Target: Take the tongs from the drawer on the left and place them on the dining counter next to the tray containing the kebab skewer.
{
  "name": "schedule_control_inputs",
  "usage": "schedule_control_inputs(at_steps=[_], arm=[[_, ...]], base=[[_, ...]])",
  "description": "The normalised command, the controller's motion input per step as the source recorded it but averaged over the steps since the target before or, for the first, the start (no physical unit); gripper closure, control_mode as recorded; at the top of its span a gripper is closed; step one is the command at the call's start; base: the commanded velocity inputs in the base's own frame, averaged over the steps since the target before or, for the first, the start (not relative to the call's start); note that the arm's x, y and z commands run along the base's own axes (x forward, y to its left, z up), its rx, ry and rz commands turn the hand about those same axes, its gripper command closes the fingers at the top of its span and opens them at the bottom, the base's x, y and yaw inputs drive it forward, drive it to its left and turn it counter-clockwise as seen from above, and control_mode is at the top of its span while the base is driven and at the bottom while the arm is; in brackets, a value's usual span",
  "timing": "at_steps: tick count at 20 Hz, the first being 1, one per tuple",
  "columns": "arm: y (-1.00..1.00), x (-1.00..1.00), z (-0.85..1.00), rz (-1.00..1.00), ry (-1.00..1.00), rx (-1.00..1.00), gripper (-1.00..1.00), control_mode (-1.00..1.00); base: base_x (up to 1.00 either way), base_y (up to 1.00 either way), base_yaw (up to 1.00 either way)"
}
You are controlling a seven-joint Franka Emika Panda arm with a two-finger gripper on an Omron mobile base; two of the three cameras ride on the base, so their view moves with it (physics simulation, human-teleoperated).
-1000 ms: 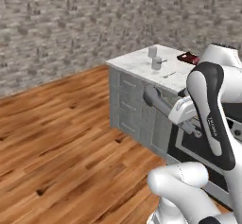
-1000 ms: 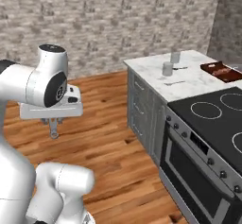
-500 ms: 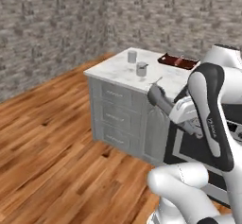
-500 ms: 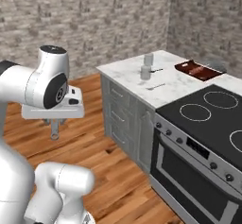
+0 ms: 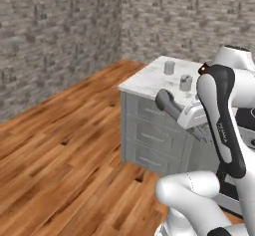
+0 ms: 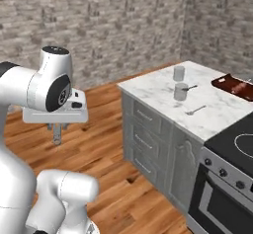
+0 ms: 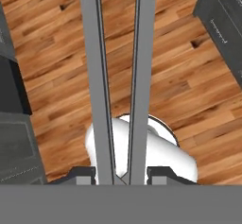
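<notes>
My gripper (image 7: 121,173) is clenched on the tongs (image 7: 118,76). In the hand view their two slim grey metal arms run side by side from the fingertips (image 7: 84,173) at six o'clock straight up to twelve o'clock and past the top edge, with a narrow gap between them. Behind them lies a wooden floor (image 7: 189,90), with dark grey cabinet fronts at the nine o'clock and two o'clock edges.

In the right base view my hand hangs at about nine o'clock, pointing down over the floor, well apart from everything else. The dining counter (image 6: 163,87), a white marble slab on a grey panelled base, sits from the centre out to three o'clock. Two small grey cups (image 6: 180,82) stand near its middle, one behind the other, and a small silver fork (image 6: 195,110) lies just beside the nearer cup, toward four o'clock. The dark reddish-brown tray (image 6: 236,86) rests at the counter's far end, around two to three o'clock. A black stove top (image 6: 237,144) adjoins the counter at four o'clock.

In the left base view the counter (image 5: 149,80) stands at about two o'clock, partly hidden by my arm.
</notes>
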Motion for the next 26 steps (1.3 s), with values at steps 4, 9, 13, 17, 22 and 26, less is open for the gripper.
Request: schedule_control_inputs(at_steps=[4,9,13,17,22,26], arm=[[0.0,0.0,0.0,0.0,0.0,0.0,1.0,1.0],[0.0,0.0,0.0,0.0,0.0,0.0,1.0,1.0],[0.0,0.0,0.0,0.0,0.0,0.0,1.0,1.0],[0.0,0.0,0.0,0.0,0.0,0.0,1.0,1.0],[0.0,0.0,0.0,0.0,0.0,0.0,1.0,1.0],[0.0,0.0,0.0,0.0,0.0,0.0,1.0,1.0]], base=[[1.0,1.0,-0.17],[1.0,1.0,-0.23],[1.0,1.0,-0.29],[1.0,1.0,-0.35],[1.0,1.0,-0.39],[1.0,1.0,-0.37]])
